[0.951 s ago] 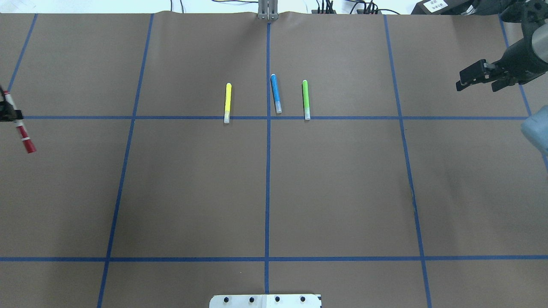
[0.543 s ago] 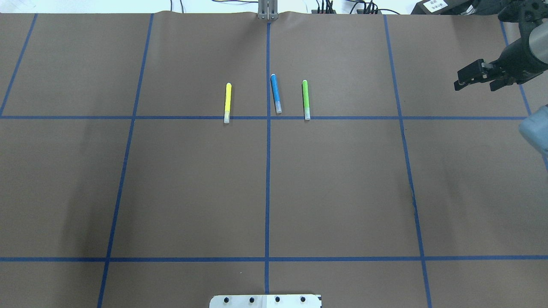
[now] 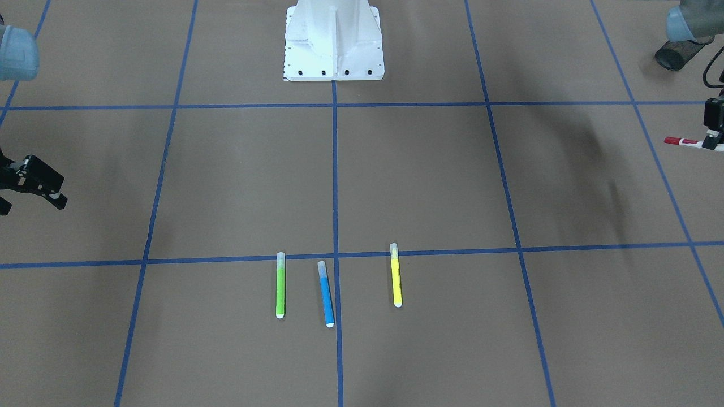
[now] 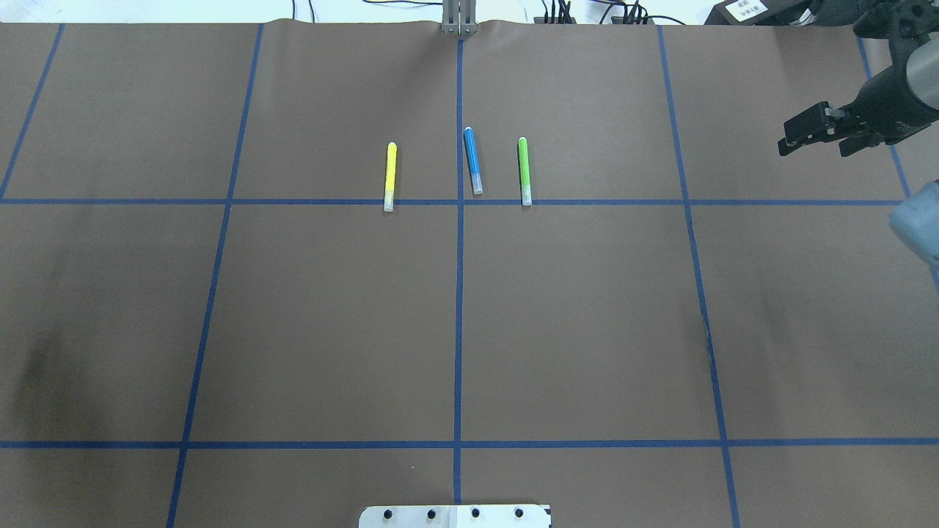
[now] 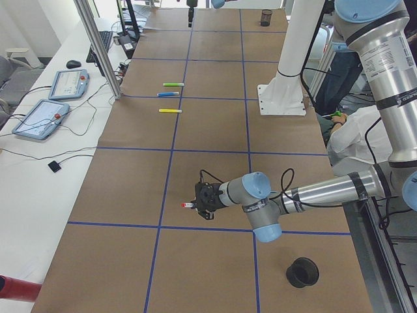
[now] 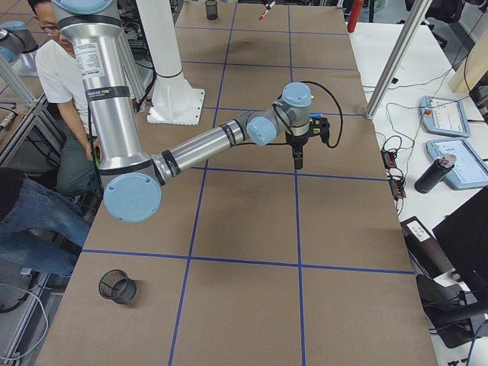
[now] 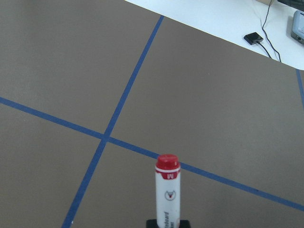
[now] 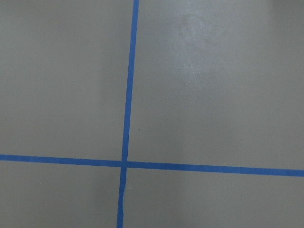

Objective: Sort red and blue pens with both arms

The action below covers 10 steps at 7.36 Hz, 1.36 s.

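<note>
On the bench we've got the left arm reaching low toward its left end, pincer clamped on the red pen, which is held at a slant over the paper. The right pincer hovers at the right edge, jaws apart, gripping nothing. The blue pen lies between the yellow marker and green marker, just beside the centre tape line.

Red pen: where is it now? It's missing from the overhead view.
The red pen is clamped in the left gripper at the front-facing view's right edge, far from the blue pen, and outside the overhead frame.
</note>
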Tool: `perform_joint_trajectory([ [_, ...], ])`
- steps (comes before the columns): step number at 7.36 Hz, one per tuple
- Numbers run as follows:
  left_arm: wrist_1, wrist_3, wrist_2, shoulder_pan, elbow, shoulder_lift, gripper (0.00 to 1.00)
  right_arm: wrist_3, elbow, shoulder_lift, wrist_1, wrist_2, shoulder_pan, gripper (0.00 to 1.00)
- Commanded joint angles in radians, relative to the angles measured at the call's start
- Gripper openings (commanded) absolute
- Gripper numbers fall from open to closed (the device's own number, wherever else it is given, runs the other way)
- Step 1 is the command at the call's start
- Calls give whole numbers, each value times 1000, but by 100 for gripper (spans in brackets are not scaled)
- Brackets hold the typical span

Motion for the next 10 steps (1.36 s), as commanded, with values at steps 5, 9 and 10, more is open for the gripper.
perform_joint_trajectory([
  [5, -565, 151, -39, -197, 182, 277, 0, 1, -5, 0, 0, 0, -5, 100],
  [9, -743, 381, -46, -361, 345, 368, 0, 1, -20, 0, 0, 0, -11, 100],
  [10, -789, 427, -46, -388, 409, 373, 0, 1, -20, 0, 2, 0, -12, 100],
])
